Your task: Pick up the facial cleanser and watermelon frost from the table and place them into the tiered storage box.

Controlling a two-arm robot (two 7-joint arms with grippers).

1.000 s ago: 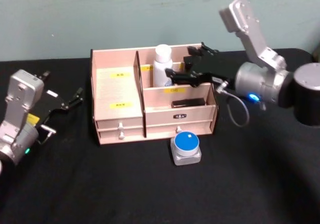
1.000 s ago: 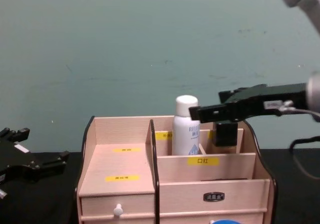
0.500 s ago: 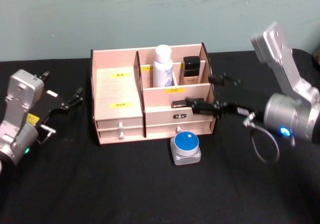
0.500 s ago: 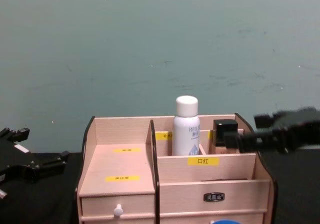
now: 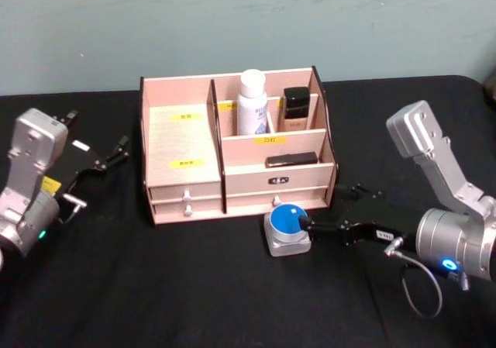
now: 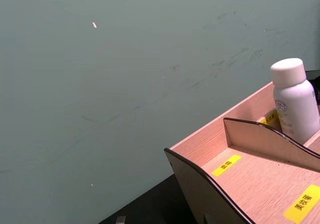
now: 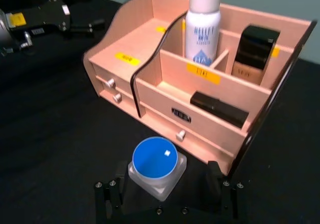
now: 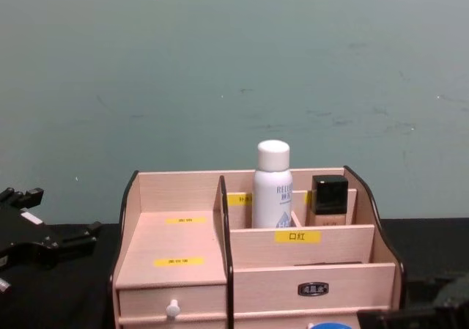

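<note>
Right wrist view: right gripper (image 7: 164,189), jaws apart, at the watermelon frost (image 7: 155,160) before the tiered storage box (image 7: 150,92) holding the facial cleanser (image 7: 203,24). Head view: left gripper (image 5: 101,174) parked leftward, jaws apart.

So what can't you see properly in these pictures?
Chest view: the bottom edge cuts off the watermelon frost, leaving a sliver of blue lid.
Chest view: the left edge cuts off the parked left gripper.
Left wrist view: a divider of the tiered storage box hides the base of the facial cleanser.
Right wrist view: the bottom edge cuts off the open right gripper.
</note>
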